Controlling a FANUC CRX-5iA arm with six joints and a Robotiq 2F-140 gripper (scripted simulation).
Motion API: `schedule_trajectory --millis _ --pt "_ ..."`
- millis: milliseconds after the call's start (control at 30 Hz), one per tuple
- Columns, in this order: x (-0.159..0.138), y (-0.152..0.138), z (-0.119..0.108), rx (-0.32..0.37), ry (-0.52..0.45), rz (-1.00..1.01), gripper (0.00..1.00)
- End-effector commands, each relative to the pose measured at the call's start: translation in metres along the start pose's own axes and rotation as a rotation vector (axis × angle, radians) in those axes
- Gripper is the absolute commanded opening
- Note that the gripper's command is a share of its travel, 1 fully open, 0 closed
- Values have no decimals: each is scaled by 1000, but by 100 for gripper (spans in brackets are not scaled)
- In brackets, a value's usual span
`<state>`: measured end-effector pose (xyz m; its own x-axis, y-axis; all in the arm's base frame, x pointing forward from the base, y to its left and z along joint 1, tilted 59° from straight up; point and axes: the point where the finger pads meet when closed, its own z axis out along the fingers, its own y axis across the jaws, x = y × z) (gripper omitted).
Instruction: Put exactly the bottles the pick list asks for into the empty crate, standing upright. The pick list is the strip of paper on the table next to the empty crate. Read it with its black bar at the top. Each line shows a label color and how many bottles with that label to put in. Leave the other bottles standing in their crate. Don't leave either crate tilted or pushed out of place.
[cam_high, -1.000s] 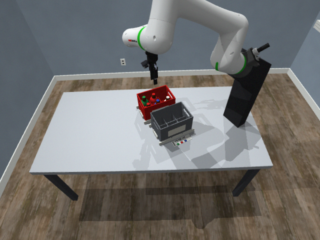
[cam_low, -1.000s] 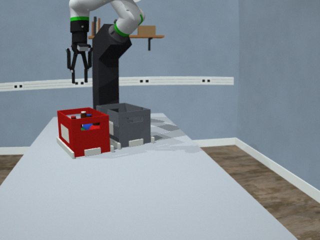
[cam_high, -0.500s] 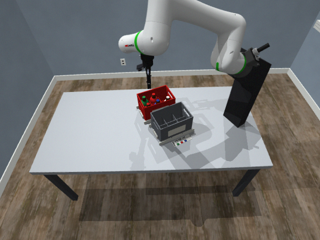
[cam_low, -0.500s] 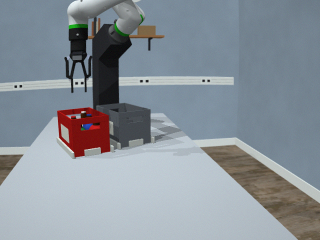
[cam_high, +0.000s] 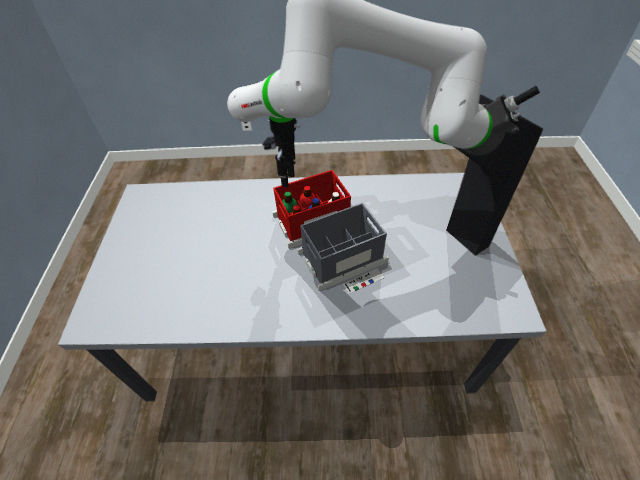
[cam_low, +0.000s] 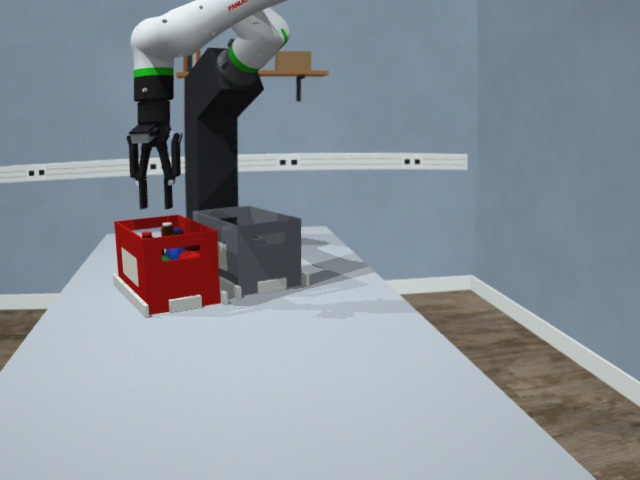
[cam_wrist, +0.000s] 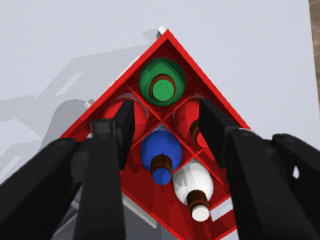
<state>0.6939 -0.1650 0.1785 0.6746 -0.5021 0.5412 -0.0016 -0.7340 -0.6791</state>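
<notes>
The red crate (cam_high: 311, 203) stands at the back of the table and holds several upright bottles. In the wrist view I see a green-label bottle (cam_wrist: 162, 82), a blue-label one (cam_wrist: 161, 154), a white-label one (cam_wrist: 195, 187), and two red-label ones (cam_wrist: 191, 123) partly hidden behind my fingers. The empty grey crate (cam_high: 343, 242) with dividers stands just in front of it. The pick list (cam_high: 363, 282) lies at the grey crate's near side, and its lines are too small to read. My gripper (cam_low: 154, 204) hangs a little above the red crate (cam_low: 165, 262). Its fingers are partly open and hold nothing.
The arm's black pedestal (cam_high: 491, 180) stands at the table's right rear. White locating blocks (cam_low: 184, 303) edge the bases of both crates. The grey crate (cam_low: 253, 245) sits close against the red one.
</notes>
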Motion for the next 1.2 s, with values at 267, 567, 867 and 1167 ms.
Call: schedule_trajectory --millis 267,567,867,1167 --pt "8 0 7 -14 -16 47 44" --pt "8 0 15 -14 -16 47 44" --pt "8 0 27 -14 -16 47 44" --pt "8 0 36 -14 -16 47 44"
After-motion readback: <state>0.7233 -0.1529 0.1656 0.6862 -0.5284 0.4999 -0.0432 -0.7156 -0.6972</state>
